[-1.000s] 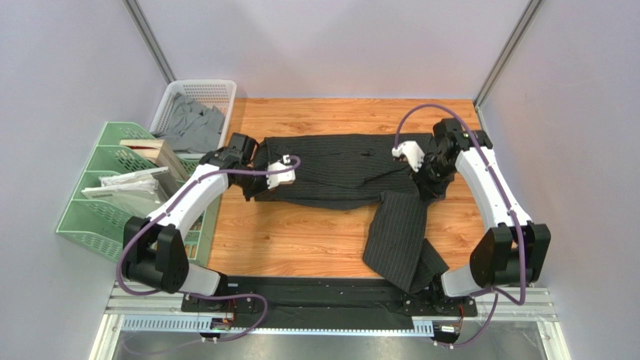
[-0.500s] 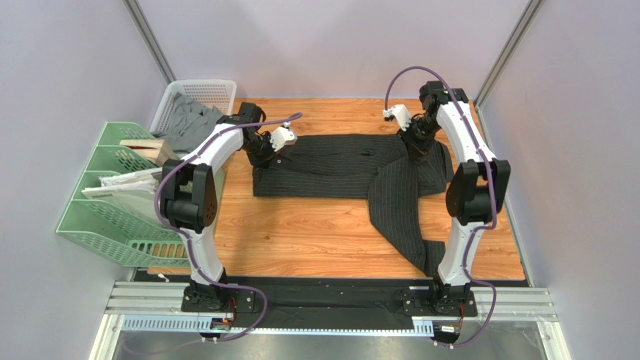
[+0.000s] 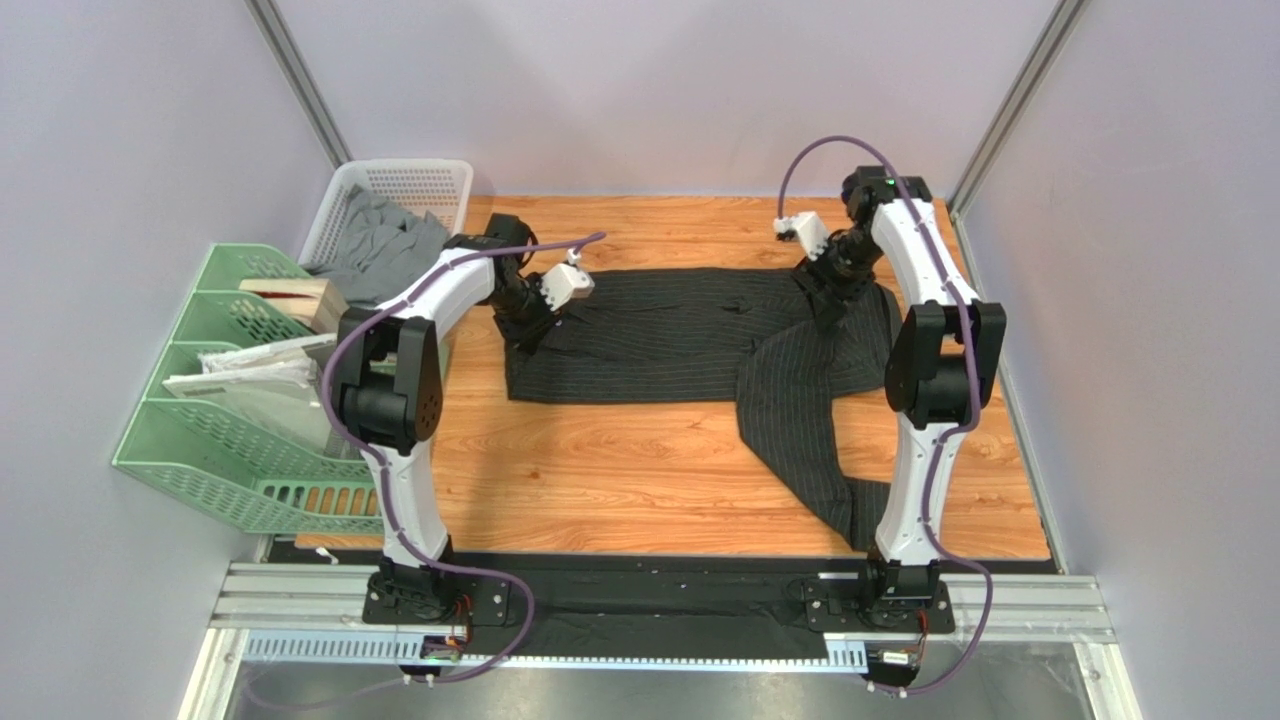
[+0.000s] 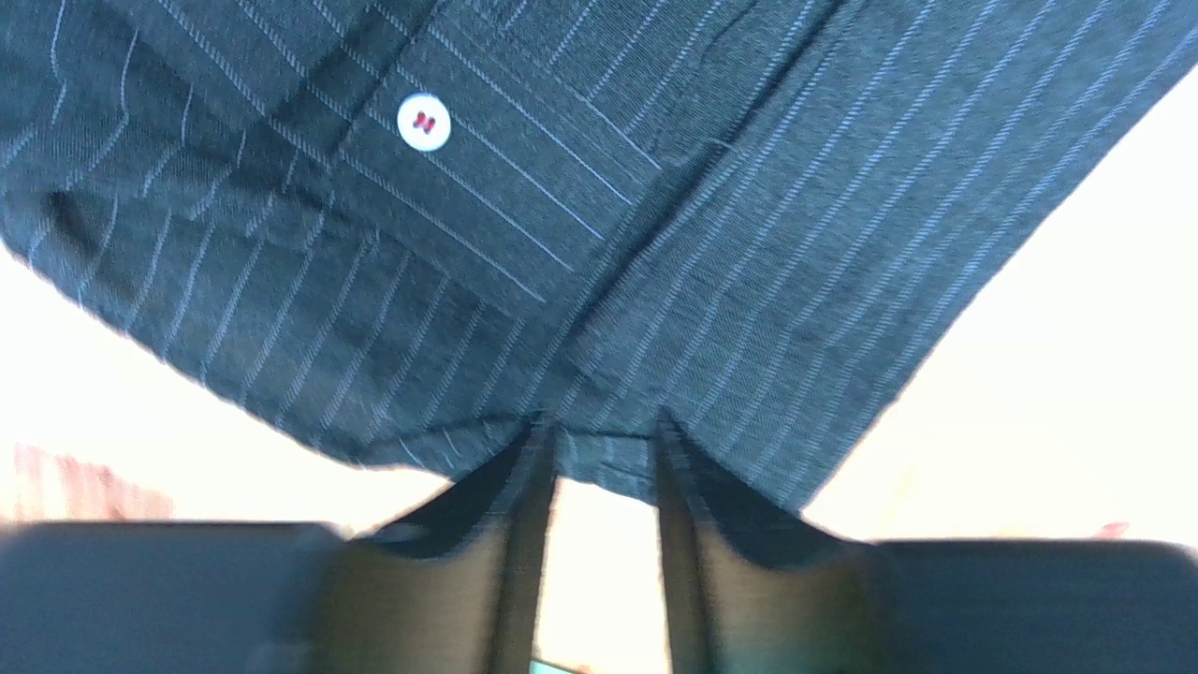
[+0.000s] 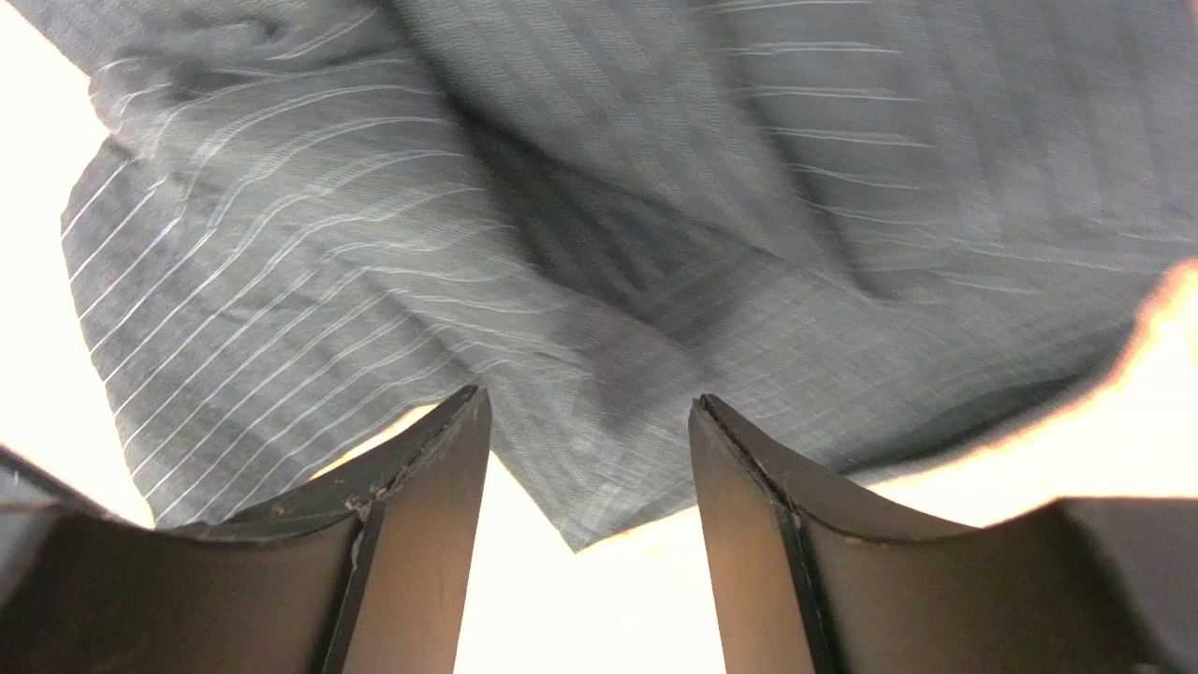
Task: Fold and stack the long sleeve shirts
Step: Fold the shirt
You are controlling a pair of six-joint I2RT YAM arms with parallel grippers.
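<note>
The soft, light shirt (image 3: 661,338) lay across the far surface (image 3: 601,465), one sleeve (image 3: 796,435) trailing nearward; left hand (image 4: 605,457) and right hand (image 5: 584,421) stood parted, gripping nothing, over its left end and right part, probably the best pinch points.

Two slender robot arms, the left arm (image 3: 428,297) and the right arm (image 3: 927,263), have white shells with black joints. A purple cable (image 3: 819,144) loops along each. Both pincers (left pincer (image 4: 602,428), right pincer (image 5: 588,399)) have dark, tapered fingers (image 5: 422,534).
</note>
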